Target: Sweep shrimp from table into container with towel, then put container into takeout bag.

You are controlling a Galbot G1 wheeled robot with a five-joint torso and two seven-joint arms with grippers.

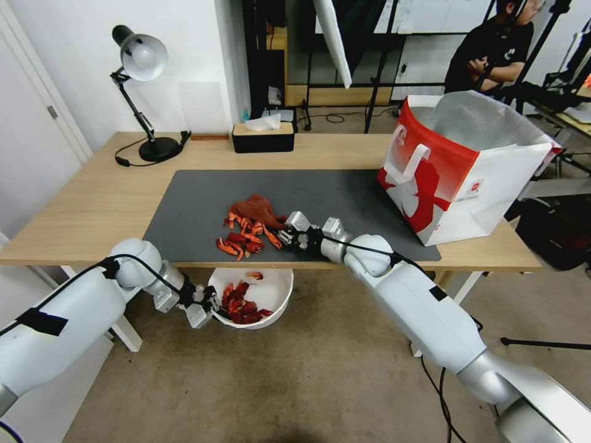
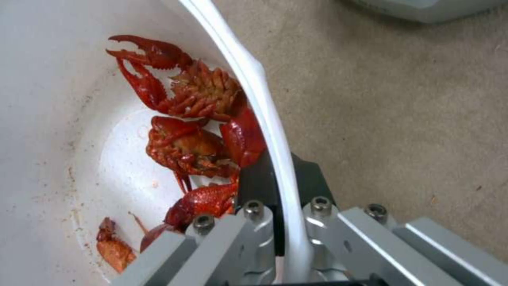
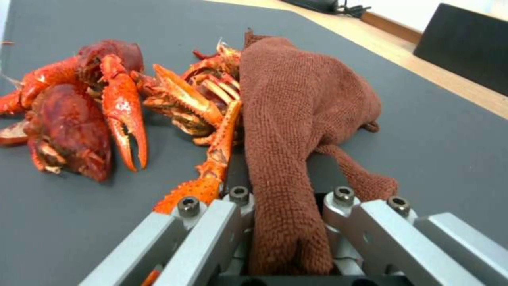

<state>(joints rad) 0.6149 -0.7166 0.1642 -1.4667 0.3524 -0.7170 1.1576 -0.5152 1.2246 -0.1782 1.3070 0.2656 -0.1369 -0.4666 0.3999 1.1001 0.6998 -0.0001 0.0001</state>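
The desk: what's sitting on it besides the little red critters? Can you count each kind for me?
Lamp: 1
Tissue box: 1
Mat: 1
Towel: 1
Takeout bag: 1
Total: 5

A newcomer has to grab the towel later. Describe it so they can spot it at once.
On the wooden table, find the dark grey mat; near its front edge lies a pile of red-orange shrimp. The towel is the rust-brown terry cloth bunched against that pile, one end clamped in the right hand. It is soft and matte, unlike the glossy shells.
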